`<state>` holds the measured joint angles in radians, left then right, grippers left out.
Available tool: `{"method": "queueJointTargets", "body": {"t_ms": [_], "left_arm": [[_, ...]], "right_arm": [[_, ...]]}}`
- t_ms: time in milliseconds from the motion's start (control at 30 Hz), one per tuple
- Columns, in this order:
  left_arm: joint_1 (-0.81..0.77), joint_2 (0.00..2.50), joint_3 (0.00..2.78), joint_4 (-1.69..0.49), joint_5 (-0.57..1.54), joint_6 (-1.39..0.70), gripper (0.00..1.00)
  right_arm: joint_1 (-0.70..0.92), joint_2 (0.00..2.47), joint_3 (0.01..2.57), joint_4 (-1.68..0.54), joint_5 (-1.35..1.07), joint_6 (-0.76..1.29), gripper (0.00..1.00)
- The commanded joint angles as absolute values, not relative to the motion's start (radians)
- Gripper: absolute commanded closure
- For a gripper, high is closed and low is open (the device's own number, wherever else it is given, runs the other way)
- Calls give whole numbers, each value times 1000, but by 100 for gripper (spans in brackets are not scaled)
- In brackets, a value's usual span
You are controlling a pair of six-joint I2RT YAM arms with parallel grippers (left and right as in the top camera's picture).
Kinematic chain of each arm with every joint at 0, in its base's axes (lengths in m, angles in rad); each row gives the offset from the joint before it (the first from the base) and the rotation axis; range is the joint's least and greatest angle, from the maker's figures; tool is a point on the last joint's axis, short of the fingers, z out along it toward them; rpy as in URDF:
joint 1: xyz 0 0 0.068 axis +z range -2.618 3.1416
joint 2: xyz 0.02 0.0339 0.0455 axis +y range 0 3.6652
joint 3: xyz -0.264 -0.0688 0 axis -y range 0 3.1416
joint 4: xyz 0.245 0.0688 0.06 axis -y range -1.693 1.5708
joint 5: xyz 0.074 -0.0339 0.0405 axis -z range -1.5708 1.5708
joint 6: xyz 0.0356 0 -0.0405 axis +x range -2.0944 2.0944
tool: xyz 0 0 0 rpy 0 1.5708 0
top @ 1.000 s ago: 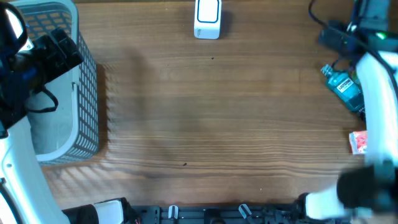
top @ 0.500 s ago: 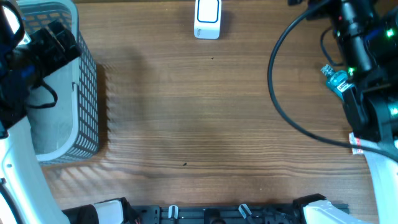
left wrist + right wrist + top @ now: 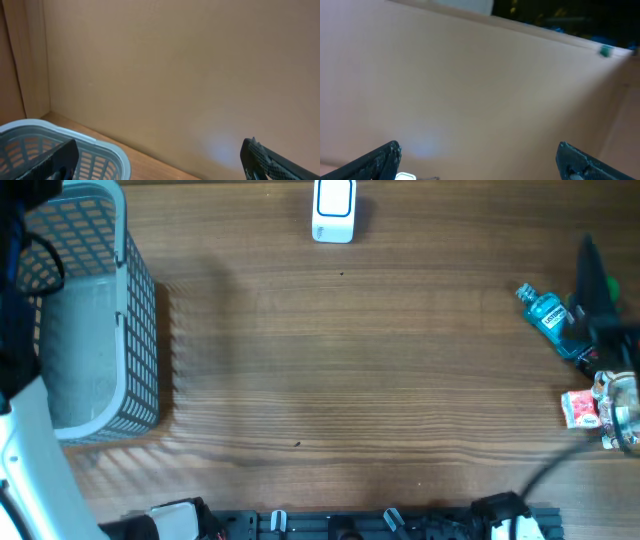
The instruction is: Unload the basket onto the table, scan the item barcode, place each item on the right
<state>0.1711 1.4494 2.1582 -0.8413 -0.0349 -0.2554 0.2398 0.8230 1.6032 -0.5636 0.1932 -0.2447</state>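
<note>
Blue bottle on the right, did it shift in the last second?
No. The blue bottle lies in the same spot and at the same angle relative to the white scanner at the top of the overhead view.

Brown wooden table (image 3: 350, 380): grey plastic mesh basket (image 3: 140, 330) far left, white boxy scanner (image 3: 333, 210) top centre, blue plastic bottle (image 3: 552, 320) and small red-white packet (image 3: 578, 409) at right edge.

Centre of overhead view: table (image 3: 350, 380) brown wood, fine straight grain. Left edge: basket (image 3: 140, 380) pale grey, open grid walls. Top centre: scanner (image 3: 333, 210) white, blue-grey front panel. Upper right: bottle (image 3: 548, 315) teal-blue, white label with dark print. Right edge: packet (image 3: 577, 408) red-pink with white patches. Lower left: arm (image 3: 35, 470) white. Both wrist views: wall (image 3: 175, 65) plain uniform tan.
</note>
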Motion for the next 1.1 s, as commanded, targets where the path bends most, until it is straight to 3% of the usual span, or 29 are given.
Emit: {"method": "queueJointTargets", "body": {"t_ms": [0, 200, 433, 733, 1067], "left_arm": [[122, 1307, 2092, -841, -16, -209, 0], [-7, 978, 1730, -651, -16, -81, 0], [-19, 540, 1272, -335, 27, -82, 0], [-6, 330, 1221, -302, 33, -81, 0], [188, 47, 1095, -237, 33, -82, 0]], "right_arm": [[244, 709, 1503, -548, 327, -263, 0], [244, 551, 1391, -550, 393, -263, 0], [173, 308, 1329, -591, 388, -255, 0], [130, 39, 1251, -660, 371, -222, 0], [49, 6, 1242, -666, 182, -86, 0]]}}
